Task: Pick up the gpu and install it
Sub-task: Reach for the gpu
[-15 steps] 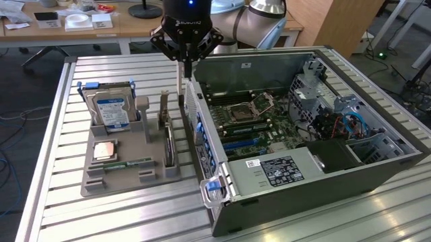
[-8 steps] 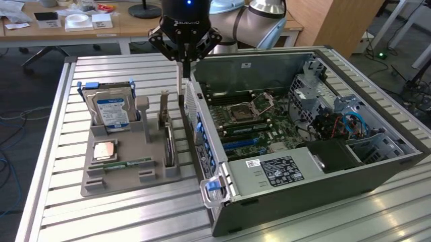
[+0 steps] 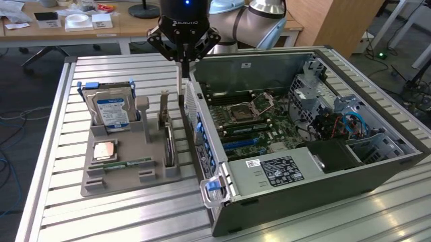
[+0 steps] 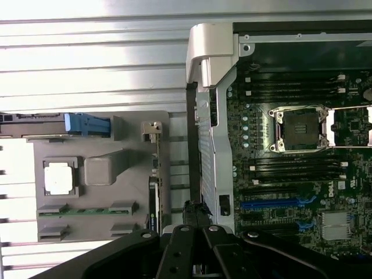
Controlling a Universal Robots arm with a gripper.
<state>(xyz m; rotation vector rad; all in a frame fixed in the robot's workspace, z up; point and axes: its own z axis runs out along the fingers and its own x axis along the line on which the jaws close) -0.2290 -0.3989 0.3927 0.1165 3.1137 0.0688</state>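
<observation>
The gpu (image 3: pixel 168 143) stands on edge in a slot of the grey holder (image 3: pixel 135 180), its silver bracket (image 3: pixel 164 105) at the far end. In the wrist view the gpu (image 4: pixel 153 197) shows edge-on as a thin dark strip with its bracket (image 4: pixel 151 130) at one end. My gripper (image 3: pixel 183 60) hangs pointing down above the gap between the holder and the case's rear wall, beyond the bracket end of the card. It is shut with nothing in it. In the wrist view the gripper (image 4: pixel 195 218) sits over that same gap, apart from the card.
The open computer case (image 3: pixel 377 166) lies on the slatted table, showing the motherboard (image 3: pixel 249 121) with blue slots (image 4: pixel 273 203). The holder also carries a hard drive (image 3: pixel 111 111), a processor (image 3: pixel 103 150) and a memory stick (image 3: pixel 124 164). A desk (image 3: pixel 81 30) stands behind.
</observation>
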